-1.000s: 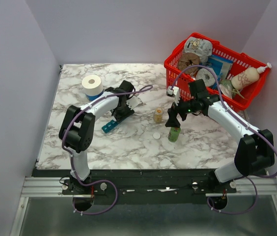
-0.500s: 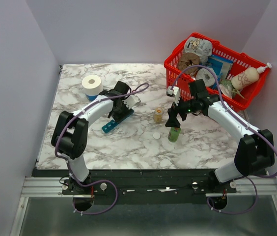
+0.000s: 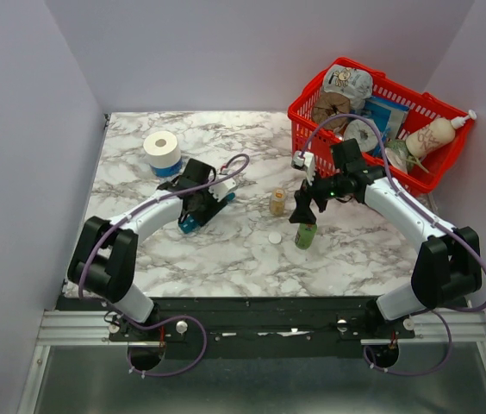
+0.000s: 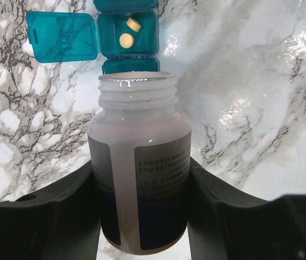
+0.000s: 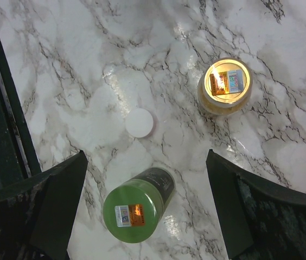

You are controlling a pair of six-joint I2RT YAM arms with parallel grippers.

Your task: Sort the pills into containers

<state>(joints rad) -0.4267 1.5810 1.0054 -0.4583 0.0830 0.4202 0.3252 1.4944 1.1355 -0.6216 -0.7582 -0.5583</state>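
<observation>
Your left gripper (image 4: 139, 181) is pinching a white bottle (image 4: 139, 162) round its body, one finger on each side. The bottle is uncapped and its mouth points away from the wrist. Just beyond that mouth lies the teal organiser (image 4: 128, 66). One compartment has its lid (image 4: 61, 37) flipped out to the gripper's left, and two pale pills (image 4: 126, 39) lie inside. The nearer compartment is partly hidden behind the bottle's rim. From above, this gripper covers most of the organiser, and only its two ends show.

Your right gripper (image 5: 146, 157) is spread wide with nothing in it, hanging above the surface (image 5: 283, 162). Below, between its fingers, sits a green bottle (image 5: 135, 212). A white cap (image 5: 140, 122) lies just ahead of that, and an amber bottle (image 5: 227, 85) stands farther ahead, toward the right finger. Beyond this arm, a red basket (image 3: 310, 110) sits at the surface's far corner.
</observation>
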